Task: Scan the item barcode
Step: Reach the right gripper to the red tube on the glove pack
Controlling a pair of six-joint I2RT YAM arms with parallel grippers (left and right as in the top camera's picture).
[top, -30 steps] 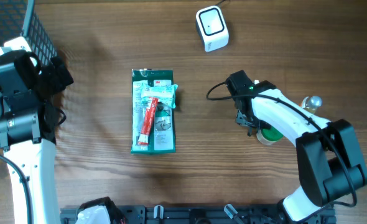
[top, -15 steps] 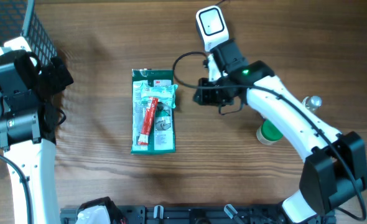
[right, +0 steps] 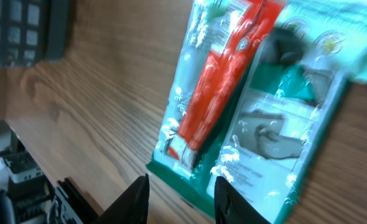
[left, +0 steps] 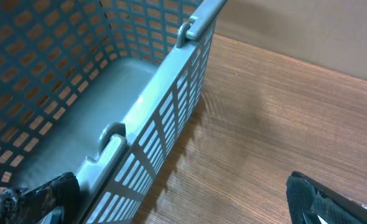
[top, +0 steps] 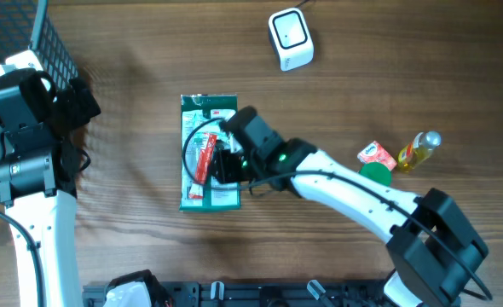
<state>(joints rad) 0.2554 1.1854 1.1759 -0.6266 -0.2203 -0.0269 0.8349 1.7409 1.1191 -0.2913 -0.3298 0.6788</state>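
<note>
The item, a flat green package (top: 209, 153) with a red tube under clear plastic, lies at the table's centre. It fills the right wrist view (right: 246, 106). My right gripper (top: 223, 164) hovers over the package's near half. In the right wrist view its gripper (right: 182, 200) has the jaws apart, with the package's lower edge under them and nothing gripped. The white scanner (top: 290, 38) stands at the back, right of centre. My left gripper (top: 71, 104) stays at the far left, and its own view shows the gripper (left: 183, 208) wide open beside the basket's rim.
A blue-grey mesh basket (left: 146, 118) stands at the far left corner (top: 51, 38). At the right lie a red-and-white packet (top: 377, 155), a small yellow bottle (top: 417, 150) and a green round thing (top: 376, 175). A black rail (top: 260, 294) runs along the front edge.
My right arm swung from the right side, past the scanner, to above the green package, and its jaws opened. The packet and bottle now show. The left arm stayed put.
</note>
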